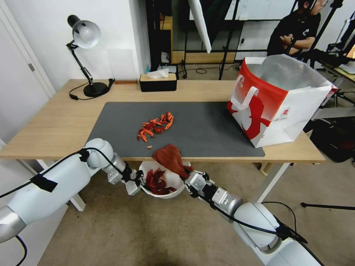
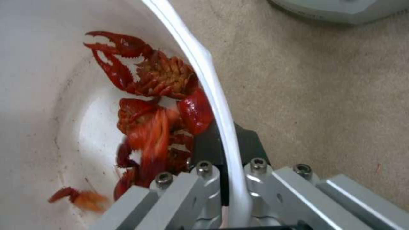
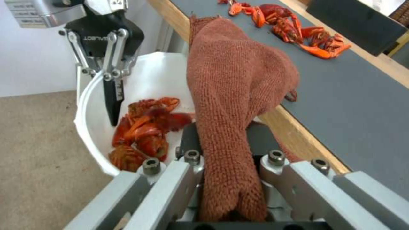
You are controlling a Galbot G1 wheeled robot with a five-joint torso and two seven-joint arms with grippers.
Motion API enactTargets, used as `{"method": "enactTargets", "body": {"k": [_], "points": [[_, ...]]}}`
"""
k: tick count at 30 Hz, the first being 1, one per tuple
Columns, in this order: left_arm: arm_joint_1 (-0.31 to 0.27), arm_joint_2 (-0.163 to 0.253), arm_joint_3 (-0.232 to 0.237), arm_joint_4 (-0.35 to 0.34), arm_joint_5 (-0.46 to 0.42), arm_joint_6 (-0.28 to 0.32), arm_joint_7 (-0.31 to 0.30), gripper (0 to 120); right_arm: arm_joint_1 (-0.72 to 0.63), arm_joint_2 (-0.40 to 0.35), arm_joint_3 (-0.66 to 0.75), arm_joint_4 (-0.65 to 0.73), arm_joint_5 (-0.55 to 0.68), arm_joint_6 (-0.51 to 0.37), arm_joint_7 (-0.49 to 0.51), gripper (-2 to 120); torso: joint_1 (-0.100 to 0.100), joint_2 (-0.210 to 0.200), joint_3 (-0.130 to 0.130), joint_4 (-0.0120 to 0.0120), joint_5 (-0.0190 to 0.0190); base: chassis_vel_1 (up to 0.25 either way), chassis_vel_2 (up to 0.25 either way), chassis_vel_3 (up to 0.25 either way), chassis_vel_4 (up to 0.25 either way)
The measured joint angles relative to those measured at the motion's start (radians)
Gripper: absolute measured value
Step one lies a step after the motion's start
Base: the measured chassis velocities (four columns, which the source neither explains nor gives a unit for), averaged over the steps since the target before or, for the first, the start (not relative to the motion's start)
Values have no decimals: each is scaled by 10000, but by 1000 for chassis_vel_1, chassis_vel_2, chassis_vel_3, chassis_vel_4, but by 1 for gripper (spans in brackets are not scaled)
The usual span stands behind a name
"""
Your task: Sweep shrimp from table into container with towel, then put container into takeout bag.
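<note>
Clearly the sweeping step is only part done. The left gripper (image 1: 136,184) is clamped on the rim of the container (image 1: 177,190), holding it just below the near edge of the table (image 1: 55,129), and a heap of shrimp (image 1: 157,181) already lies inside. The right gripper (image 1: 189,177) is pinched shut on the towel (image 1: 168,157), which drapes from the table edge down over the bowl's rim. A second cluster of shrimp (image 1: 157,125) sits well back on the dark mat (image 1: 207,129), with one stray bit nearer the edge. To my eye the next move calls for carrying the towel out behind that cluster and dragging it toward the bowl, which must stay tight under the edge. The takeout bag (image 1: 277,103) stands open at the mat's far right corner. Behind are a desk lamp (image 1: 85,40) and a black tissue box (image 1: 158,82); the floor is beige carpet.
</note>
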Motion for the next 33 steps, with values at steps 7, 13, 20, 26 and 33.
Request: {"method": "enactTargets", "body": {"k": [7,13,20,26,33], "points": [[30,38,-6,-34,-8,2,0,0,105,10,0,115,183,57,41,8,-1,0,0,0,-1,0,0,0,0],[81,125,-45,-97,-9,31,0,0,948,92,85,234,1134,106,304,8,0,0,0,0,-1,0,0,0,0],[296,216,-300,-132,-6,30,3,0,2483,186,39,-555,3357,180,881,8,0,0,1,1,-1,0,0,0,0],[551,340,-642,-180,4,-18,9,0,4187,329,-156,-1873,4796,556,1628,8,0,-1,1,-1,-1,0,0,0,0],[1077,449,-1223,-252,93,-115,49,0,6774,1046,-1004,-5307,4924,1196,2187,8,1,-3,1,1,-2,0,0,0,0]]}}
